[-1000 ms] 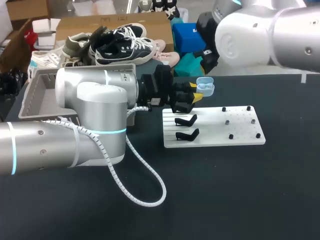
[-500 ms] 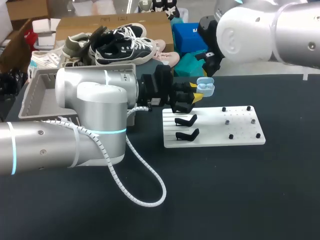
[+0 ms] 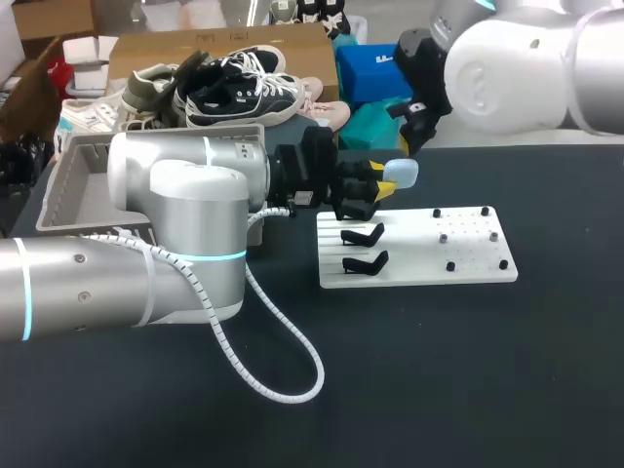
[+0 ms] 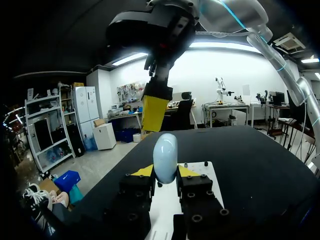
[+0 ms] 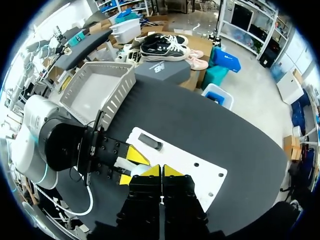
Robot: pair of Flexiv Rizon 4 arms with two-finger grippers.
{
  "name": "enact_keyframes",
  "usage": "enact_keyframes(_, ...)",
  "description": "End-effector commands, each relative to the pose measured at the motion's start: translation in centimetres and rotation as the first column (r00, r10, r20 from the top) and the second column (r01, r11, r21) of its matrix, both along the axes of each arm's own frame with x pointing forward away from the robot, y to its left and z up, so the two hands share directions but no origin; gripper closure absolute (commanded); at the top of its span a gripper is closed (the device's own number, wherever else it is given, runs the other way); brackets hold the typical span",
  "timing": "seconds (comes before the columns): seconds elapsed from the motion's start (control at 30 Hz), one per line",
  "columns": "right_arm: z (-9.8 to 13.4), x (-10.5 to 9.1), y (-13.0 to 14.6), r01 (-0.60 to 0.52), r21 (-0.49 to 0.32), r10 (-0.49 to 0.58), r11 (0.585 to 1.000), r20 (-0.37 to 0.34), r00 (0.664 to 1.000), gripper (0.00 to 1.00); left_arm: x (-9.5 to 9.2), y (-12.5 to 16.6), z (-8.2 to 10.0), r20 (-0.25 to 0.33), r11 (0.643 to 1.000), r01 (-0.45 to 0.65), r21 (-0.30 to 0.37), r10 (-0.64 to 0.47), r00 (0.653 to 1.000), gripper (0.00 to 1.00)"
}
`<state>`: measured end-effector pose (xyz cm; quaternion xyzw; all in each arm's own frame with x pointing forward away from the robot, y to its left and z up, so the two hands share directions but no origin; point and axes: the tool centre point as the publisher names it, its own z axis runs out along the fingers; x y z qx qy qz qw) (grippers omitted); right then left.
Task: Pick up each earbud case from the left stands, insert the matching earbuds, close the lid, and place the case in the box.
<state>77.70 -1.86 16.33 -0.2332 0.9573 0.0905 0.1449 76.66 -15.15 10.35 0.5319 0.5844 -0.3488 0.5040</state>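
Note:
A pale blue earbud case [image 3: 403, 173] with its lid down is held above the far edge of the white stand board [image 3: 468, 263]. My left gripper [image 3: 382, 182] is shut on it from both sides. In the left wrist view the case [image 4: 165, 158] stands upright between the yellow fingertips [image 4: 142, 171]. My right gripper [image 3: 410, 143] hangs just above and behind the case, shut and holding nothing; its yellow tip [image 4: 155, 113] shows right over the case. Seen from the right wrist, that gripper [image 5: 161, 171] hovers over the case [image 5: 123, 162]. Two black stands [image 3: 363, 235] [image 3: 367, 261] on the board are bare.
A grey box [image 3: 70, 185] sits at the back left, partly hidden behind my left arm; its grey interior [image 5: 95, 90] shows in the right wrist view. A white cable [image 3: 283, 351] loops from the left arm over the dark table. Small black pegs [image 3: 450, 265] stud the board's right part.
The case's lid was open with the earbuds showing; now it is down. My right arm has moved a little to the right, still close to the case. The left arm has kept still.

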Motion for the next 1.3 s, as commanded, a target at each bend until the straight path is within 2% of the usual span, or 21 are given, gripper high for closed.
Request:
enact_keyframes(0.03, 0.4, -0.9, -1.6, 0.039, 0.04, -0.04, 0.998, 0.025, 0.999, 0.78, -0.2, 0.3, 0.2, 0.002, 1.0, -0.019, 0.001, 0.019, 1.0, 1.0)
enact_keyframes(0.1, 0.4, -1.0, -2.3, 0.066, 0.051, -0.068, 0.996, 0.023, 0.997, 0.72, -0.2, 1.1, 0.7, 0.009, 0.999, -0.048, 0.019, 0.048, 0.999, 1.0)
enact_keyframes(0.17, 0.3, -1.2, -3.1, 0.094, 0.064, -0.095, 0.993, 0.018, 0.995, 0.58, -0.2, 2.3, 1.2, 0.017, 0.995, -0.096, 0.035, 0.095, 0.995, 1.0)
enact_keyframes(0.3, 0.0, -1.6, -4.6, 0.128, 0.072, -0.129, 0.989, 0.009, 0.992, 0.53, -0.3, 5.6, 2.0, 0.03, 0.98, -0.189, 0.066, 0.188, 0.982, 1.0)
enact_keyframes(0.47, -0.4, -2.1, -6.4, 0.178, 0.08, -0.178, 0.981, -0.004, 0.984, 0.53, -0.7, 9.0, 3.1, 0.049, 0.947, -0.297, 0.122, 0.294, 0.955, 1.0)
enact_keyframes(0.7, -0.7, -2.4, -7.7, 0.218, 0.082, -0.218, 0.972, -0.012, 0.976, 0.51, -0.9, 12.6, 3.2, 0.047, 0.909, -0.385, 0.157, 0.383, 0.923, 1.0)
enact_keyframes(0.77, -0.8, -2.4, -7.9, 0.226, 0.084, -0.226, 0.97, -0.013, 0.974, 0.47, -0.7, 13.3, 3.2, 0.052, 0.903, -0.4, 0.159, 0.397, 0.916, 1.0)
enact_keyframes(0.93, -1.0, -2.6, -8.4, 0.24, 0.084, -0.239, 0.967, -0.018, 0.971, 0.45, -0.3, 14.9, 3.4, 0.054, 0.875, -0.447, 0.185, 0.445, 0.894, 1.0)
enact_keyframes(1.3, -1.7, -2.7, -10.2, 0.278, 0.079, -0.276, 0.957, -0.035, 0.961, 0.51, 2.1, 18.7, 3.3, 0.033, 0.812, -0.542, 0.216, 0.549, 0.835, 1.0)
